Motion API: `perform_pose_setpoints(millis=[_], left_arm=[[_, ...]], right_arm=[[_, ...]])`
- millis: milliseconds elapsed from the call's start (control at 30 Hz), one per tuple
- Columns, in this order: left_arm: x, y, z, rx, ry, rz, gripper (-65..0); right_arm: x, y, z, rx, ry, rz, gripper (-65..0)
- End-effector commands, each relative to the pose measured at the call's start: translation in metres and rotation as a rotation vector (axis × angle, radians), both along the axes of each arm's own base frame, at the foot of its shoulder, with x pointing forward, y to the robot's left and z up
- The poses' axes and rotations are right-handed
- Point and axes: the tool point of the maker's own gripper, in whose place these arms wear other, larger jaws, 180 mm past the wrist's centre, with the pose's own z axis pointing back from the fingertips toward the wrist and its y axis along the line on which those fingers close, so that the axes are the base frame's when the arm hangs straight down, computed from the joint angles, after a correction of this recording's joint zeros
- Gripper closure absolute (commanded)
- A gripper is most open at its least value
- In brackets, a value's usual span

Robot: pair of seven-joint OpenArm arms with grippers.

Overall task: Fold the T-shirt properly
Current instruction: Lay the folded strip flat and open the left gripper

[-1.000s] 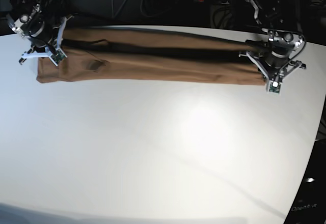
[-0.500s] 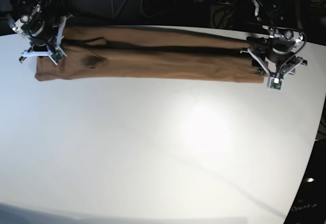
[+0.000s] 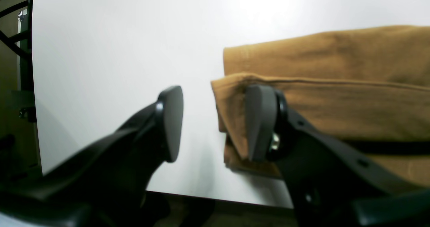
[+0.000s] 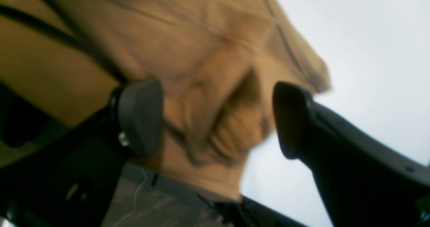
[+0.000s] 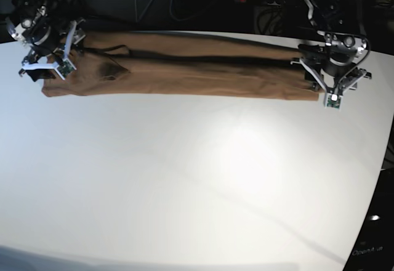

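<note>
Your white counter (image 5: 203,178) is bare and glossy up close. Along its far edge the T-shirt (image 5: 203,74) lies as a long narrow band. The left pincer (image 3: 215,122) and right pincer (image 4: 218,119) both gape, gripping nothing. Behind: dark cabling.

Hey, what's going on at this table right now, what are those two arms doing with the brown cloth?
A two-armed robot is folding a tan T-shirt, which lies as a long narrow band along the far side of the white table. The left gripper is at one end, jaws open, one finger against the cloth edge. The right gripper is at the other end, jaws wide apart over bunched fabric. Neither is gripping the shirt.
</note>
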Motion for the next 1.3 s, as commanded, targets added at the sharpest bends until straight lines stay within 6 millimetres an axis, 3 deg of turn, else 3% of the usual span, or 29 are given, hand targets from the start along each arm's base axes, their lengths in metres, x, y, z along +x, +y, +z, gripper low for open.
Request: perform_pose_setpoints(millis=[0, 67, 133, 233, 367, 500, 900, 1067, 1267], left_arm=[[0.006, 0.004, 0.01, 0.016, -0.035, 0.001, -29.3], [0.005, 0.003, 0.009, 0.015, -0.032, 0.001, -29.3], [0.005, 0.004, 0.01, 0.018, -0.034, 0.002, -29.3], [0.005, 0.005, 0.012, 0.022, -0.035, 0.004, -29.3], [0.005, 0.01, 0.013, 0.037, -0.033, 0.002, -29.3], [-0.001, 0.02, 0.014, 0.045, -0.03, 0.034, -29.3], [-0.015, 0.068, 0.027, 0.085, -0.059, 0.2, -29.3], [-0.015, 0.065, 0.019, 0.068, -0.043, 0.194, -29.3], [-0.018, 0.046, -0.016, -0.008, 0.037, 0.16, -29.6]], right_arm=[[0.006, -0.007, 0.008, -0.02, -0.028, -0.001, -49.9], [0.005, -0.007, 0.008, -0.019, -0.027, -0.002, -49.5], [0.005, -0.007, 0.007, -0.019, -0.025, -0.003, -44.8], [0.01, -0.013, -0.001, -0.01, -0.016, -0.025, -30.0], [0.011, -0.024, -0.023, 0.012, 0.03, -0.075, -0.7], [0.009, -0.035, -0.037, 0.016, 0.069, -0.098, -0.3], [0.019, -0.035, -0.035, 0.019, 0.049, -0.098, -0.1], [0.02, -0.034, -0.035, 0.021, 0.048, -0.097, -0.1], [0.02, -0.033, -0.035, 0.022, 0.048, -0.097, -0.1]])
